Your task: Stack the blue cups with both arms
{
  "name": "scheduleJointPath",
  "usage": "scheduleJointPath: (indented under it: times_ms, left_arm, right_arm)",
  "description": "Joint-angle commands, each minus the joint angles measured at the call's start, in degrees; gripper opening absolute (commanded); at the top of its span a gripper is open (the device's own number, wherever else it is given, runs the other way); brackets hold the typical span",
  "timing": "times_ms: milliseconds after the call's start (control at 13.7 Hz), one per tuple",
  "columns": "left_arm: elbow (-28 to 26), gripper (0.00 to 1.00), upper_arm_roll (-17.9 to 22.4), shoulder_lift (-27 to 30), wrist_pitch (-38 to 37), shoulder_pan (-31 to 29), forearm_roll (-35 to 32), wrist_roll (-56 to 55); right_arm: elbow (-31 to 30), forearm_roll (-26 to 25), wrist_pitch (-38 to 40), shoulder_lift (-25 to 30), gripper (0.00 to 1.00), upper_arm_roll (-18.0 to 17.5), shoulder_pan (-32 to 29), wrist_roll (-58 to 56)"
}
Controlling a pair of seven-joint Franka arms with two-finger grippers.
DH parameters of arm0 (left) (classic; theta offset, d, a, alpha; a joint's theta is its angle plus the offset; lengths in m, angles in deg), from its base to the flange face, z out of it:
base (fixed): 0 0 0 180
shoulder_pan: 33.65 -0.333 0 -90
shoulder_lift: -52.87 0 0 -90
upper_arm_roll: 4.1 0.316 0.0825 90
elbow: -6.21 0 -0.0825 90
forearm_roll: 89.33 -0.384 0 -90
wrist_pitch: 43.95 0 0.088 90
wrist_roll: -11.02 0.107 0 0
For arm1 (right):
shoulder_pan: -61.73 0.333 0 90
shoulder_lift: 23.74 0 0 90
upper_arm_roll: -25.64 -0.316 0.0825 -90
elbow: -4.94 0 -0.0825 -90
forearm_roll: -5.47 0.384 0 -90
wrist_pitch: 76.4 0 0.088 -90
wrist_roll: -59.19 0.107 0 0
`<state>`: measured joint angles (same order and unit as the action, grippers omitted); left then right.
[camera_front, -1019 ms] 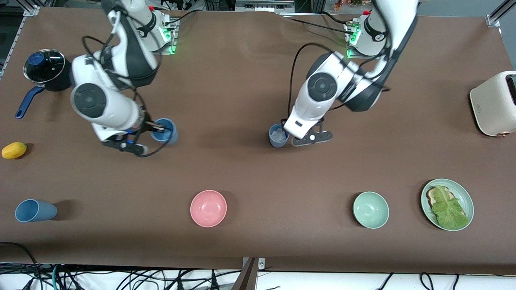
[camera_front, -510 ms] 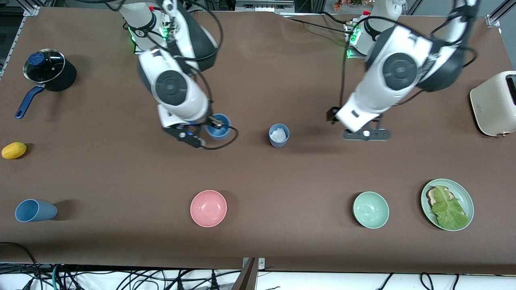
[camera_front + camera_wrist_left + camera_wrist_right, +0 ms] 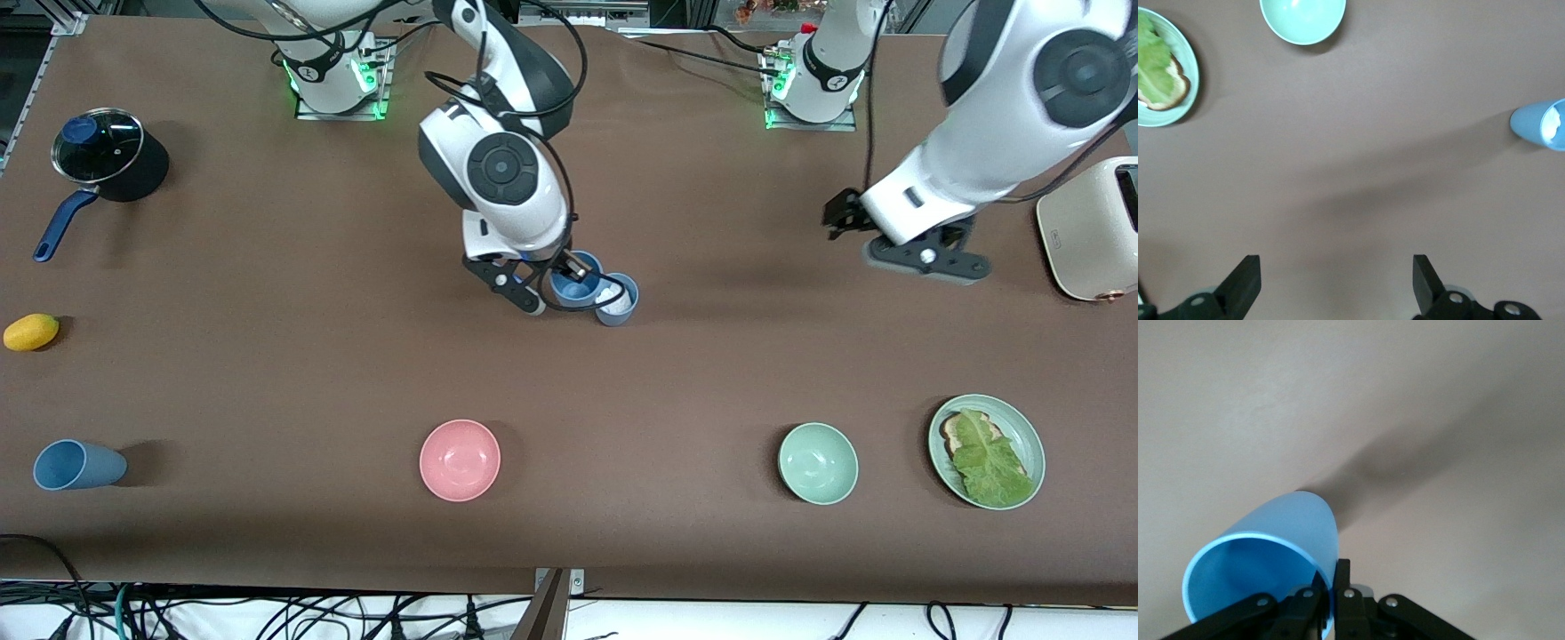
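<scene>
My right gripper (image 3: 580,267) is shut on the rim of the bright sky-blue cup (image 3: 572,286) and holds it tilted over the table, right beside the grey-blue cup (image 3: 618,304). In the right wrist view the fingers (image 3: 1343,581) pinch the bright cup's wall (image 3: 1281,540). The grey-blue cup stands upright mid-table with something white inside. It also shows in the left wrist view (image 3: 1538,125). My left gripper (image 3: 925,260) is open and empty in the air near the toaster, its own view showing the gripper (image 3: 1335,287) over bare table.
A third blue cup (image 3: 76,465) lies on its side near the front camera at the right arm's end. A pink bowl (image 3: 460,460), a pale green bowl (image 3: 818,463) and a plate with lettuce (image 3: 1021,425) sit along the front. A toaster (image 3: 1093,231), pot (image 3: 102,151) and lemon (image 3: 30,332) stand at the ends.
My right arm has carried the bright blue cup toward the left arm's end, up to the grey-blue cup. My left arm has let the grey-blue cup go and drawn away toward the toaster.
</scene>
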<state>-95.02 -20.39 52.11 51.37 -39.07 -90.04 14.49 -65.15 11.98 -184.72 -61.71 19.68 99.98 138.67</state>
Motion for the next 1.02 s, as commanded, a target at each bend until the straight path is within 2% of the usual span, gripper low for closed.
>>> scheduleJointPath:
  times_ms: [0, 218, 291, 437, 947]
  left_arm:
    - [-3.96, 1.0, 4.05, 4.19, 0.74, -1.35, 3.68, 8.47]
    - [-4.06, 1.0, 12.75, 5.16, 2.5, 4.61, 3.08, 7.61]
    - [-3.8, 1.0, 14.08, 5.42, 2.94, 6.2, 2.9, 7.69]
    - [-3.45, 1.0, 14.8, 5.77, 3.38, 8.14, 2.64, 8.13]
    - [-0.72, 1.0, 14.71, 4.9, 0.83, 7.18, 2.64, 7.43]
  right_arm:
    - [3.64, 1.05, -2.41, -2.63, 0.0, 0.43, 1.74, 4.27]
    - [4.52, 0.97, -3.21, -3.68, 0.0, 0.51, 2.88, 5.51]
    - [4.43, 0.97, -3.82, -4.12, 0.0, 0.51, 3.23, 5.77]
    - [4.52, 0.97, -4.44, -4.57, 0.0, 0.51, 3.41, 7.0]
    - [4.43, 0.97, -4.88, -5.36, 0.0, 0.51, 3.85, 7.09]
